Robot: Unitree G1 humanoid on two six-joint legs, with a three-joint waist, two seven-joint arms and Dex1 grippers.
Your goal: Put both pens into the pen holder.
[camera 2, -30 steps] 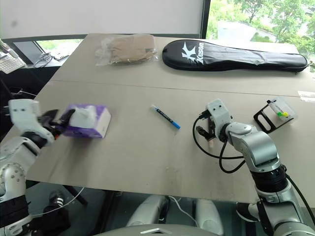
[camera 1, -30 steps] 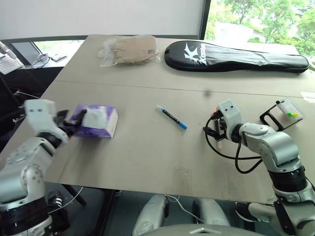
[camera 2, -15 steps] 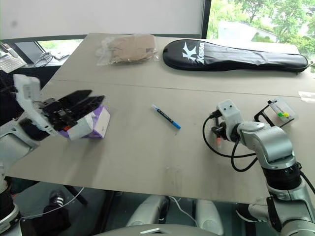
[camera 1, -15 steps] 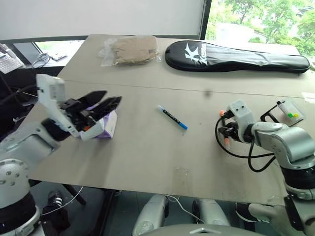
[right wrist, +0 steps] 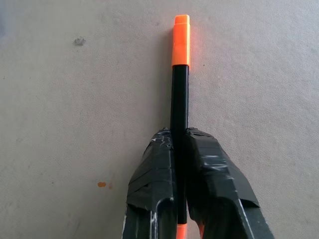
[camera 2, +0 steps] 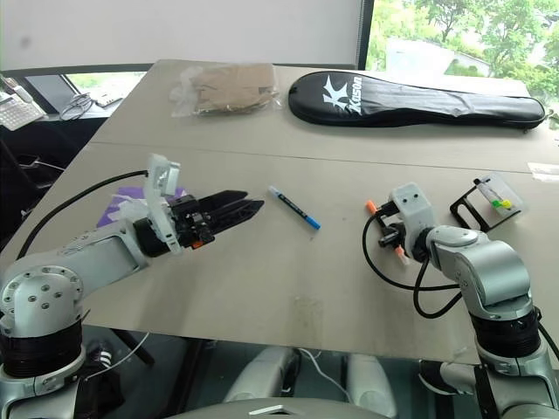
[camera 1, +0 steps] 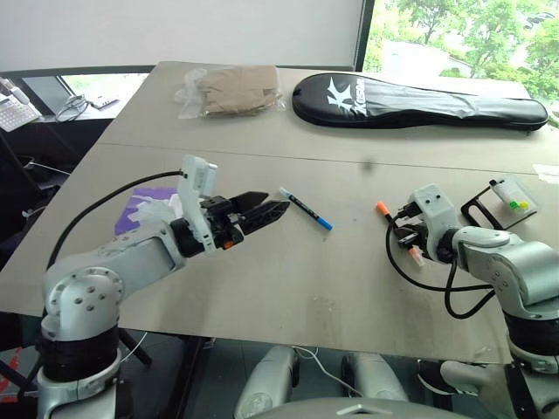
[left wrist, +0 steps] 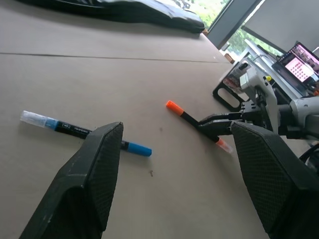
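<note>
1. The right tool [right wrist: 180,149] is pinching the orange pen [right wrist: 180,94] by its barrel, just above the tabletop [camera 1: 288,279].
2. The left tool [camera 1: 262,212] is spread, with the blue pen [camera 1: 306,208] lying just beyond its tips.
3. The pen holder [camera 1: 500,202] stands near the right tool, on its outer side.

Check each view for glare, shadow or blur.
Left eye view: window bright, table evenly lit. Left wrist view: own fingers soft, blue pen sharp, laptop glowing. Right wrist view: orange pen crisp, faint shadow beside it.

Orange pen [right wrist: 179,99] clamped between fingers [right wrist: 214,169]; blue pen [camera 1: 306,208] flat on table
</note>
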